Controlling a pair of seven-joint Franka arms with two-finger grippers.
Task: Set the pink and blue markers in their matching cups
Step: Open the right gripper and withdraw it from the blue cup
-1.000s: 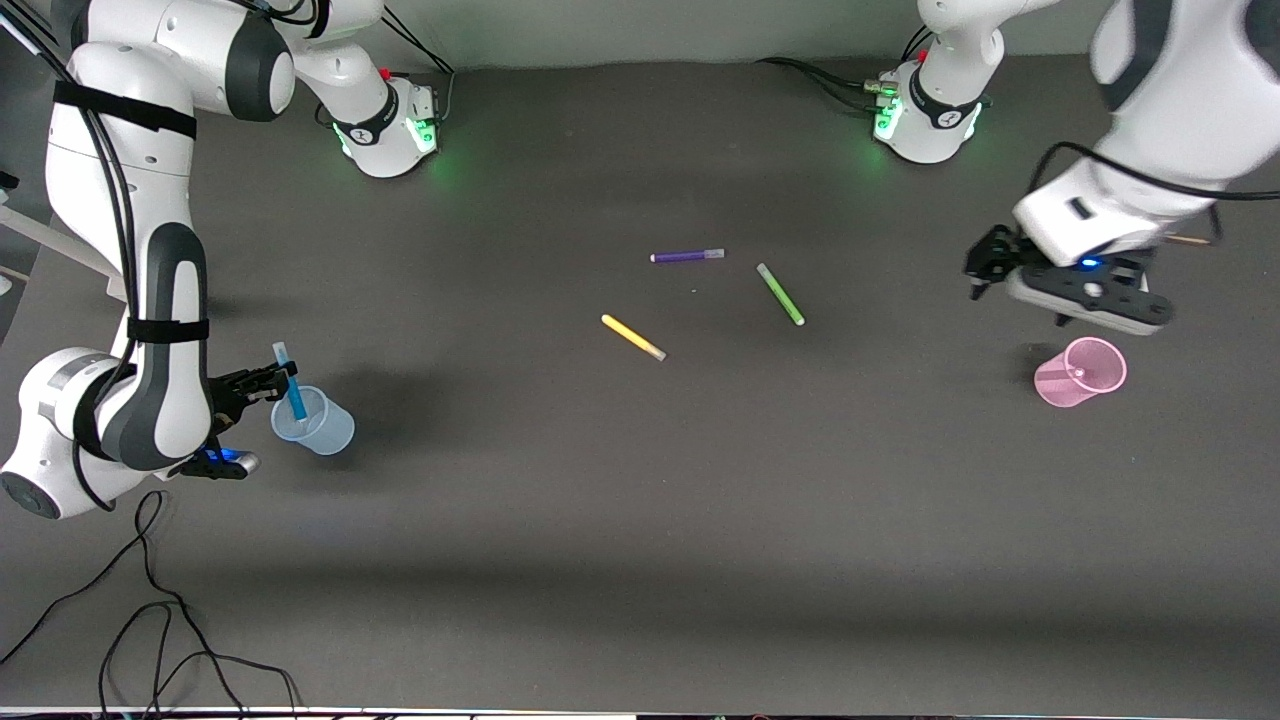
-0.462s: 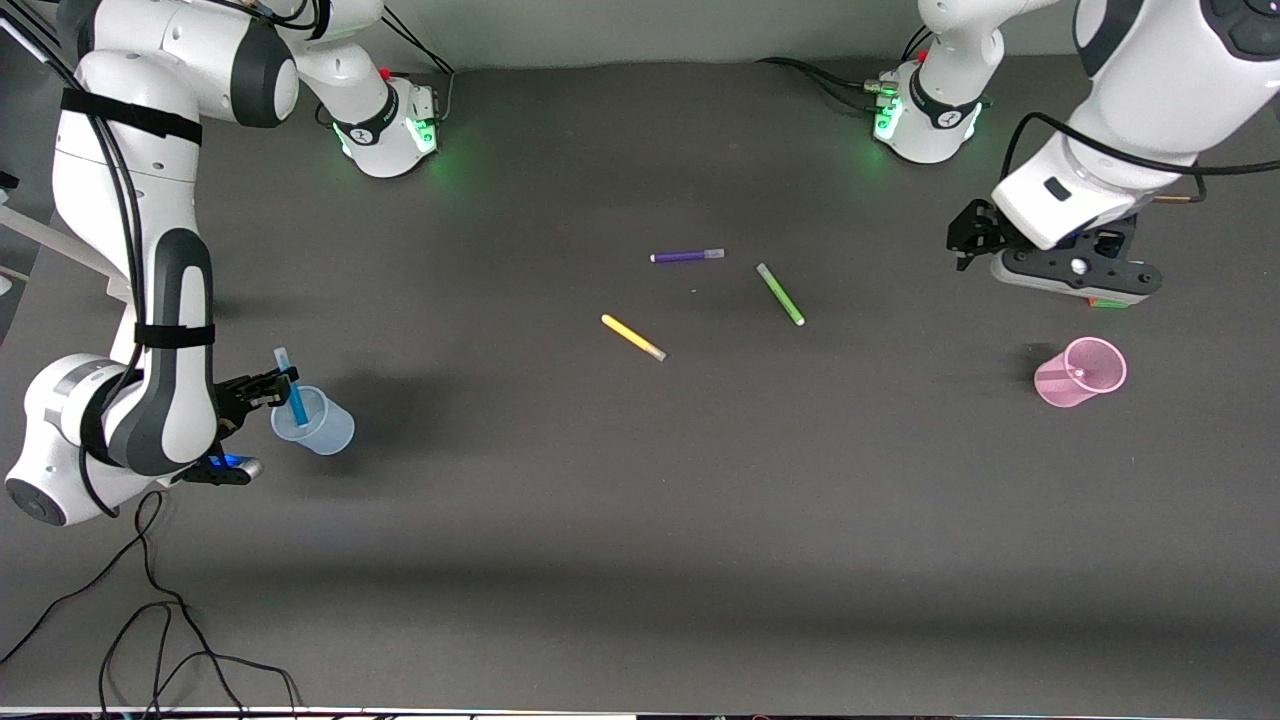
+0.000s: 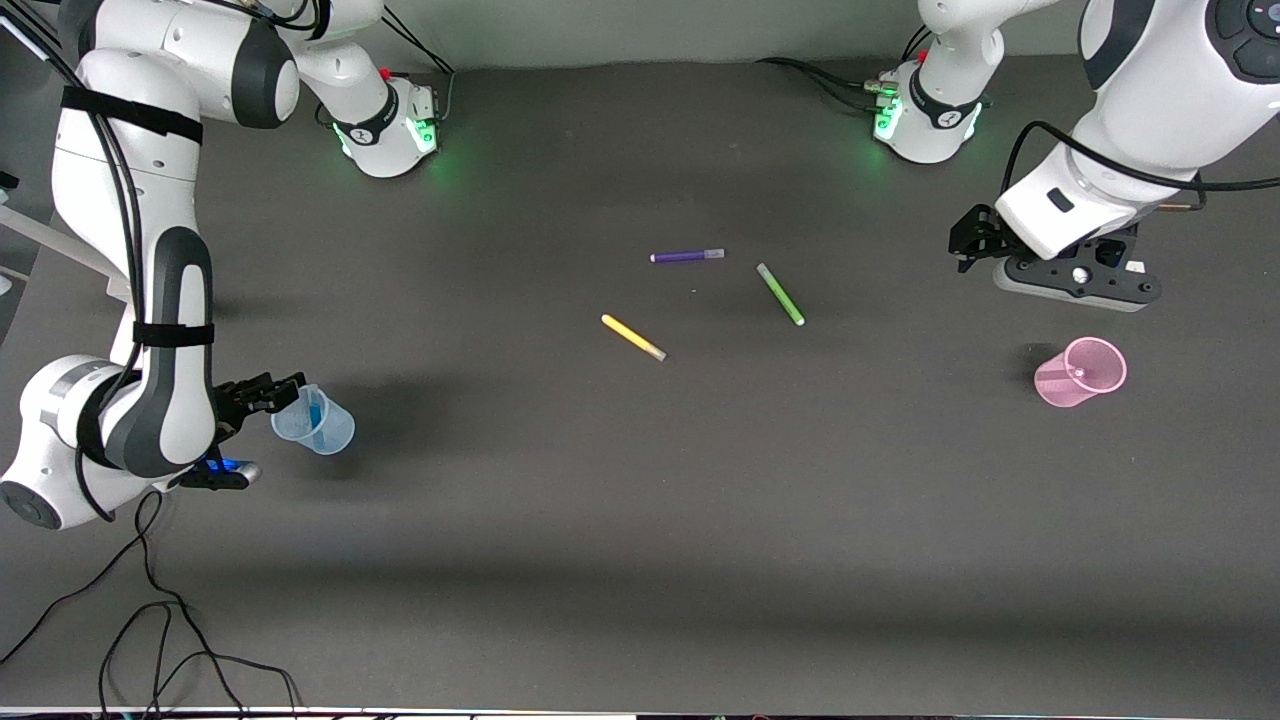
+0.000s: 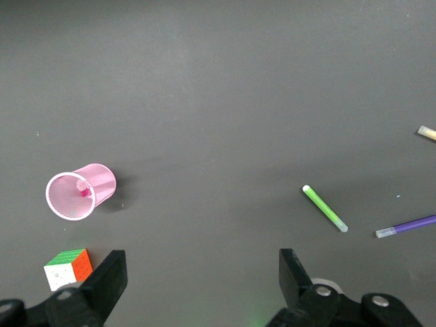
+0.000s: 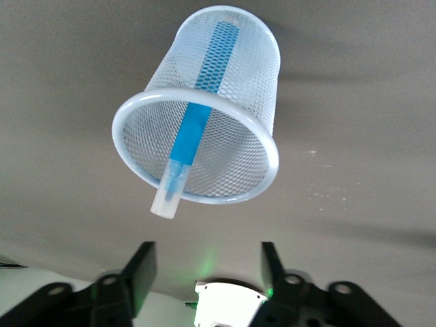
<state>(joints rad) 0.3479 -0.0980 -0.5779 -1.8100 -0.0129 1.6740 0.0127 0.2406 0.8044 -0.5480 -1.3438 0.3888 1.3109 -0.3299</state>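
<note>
The pale blue cup [image 3: 318, 425] stands near the right arm's end of the table, with the blue marker [image 3: 316, 407] inside it. In the right wrist view the marker [image 5: 196, 128] leans in the cup [image 5: 255, 102], its greyish cap over the rim. My right gripper [image 3: 283, 388] is open and empty just beside the cup's rim, as the right wrist view [image 5: 204, 262] also shows. The pink cup [image 3: 1080, 372] stands at the left arm's end with the pink marker [image 3: 1078, 374] in it. My left gripper [image 3: 966, 243] is open and empty, up in the air, away from the pink cup [image 4: 71, 194].
A purple pen [image 3: 687, 256], a green pen [image 3: 780, 294] and a yellow pen [image 3: 633, 337] lie at the table's middle. A colour cube [image 4: 68, 268] lies near the pink cup, under my left hand. Loose cables [image 3: 150, 620] lie at the near corner at the right arm's end.
My right gripper has opened and the blue marker has dropped down into the blue cup. My left gripper has drawn away from the pink cup toward its base.
</note>
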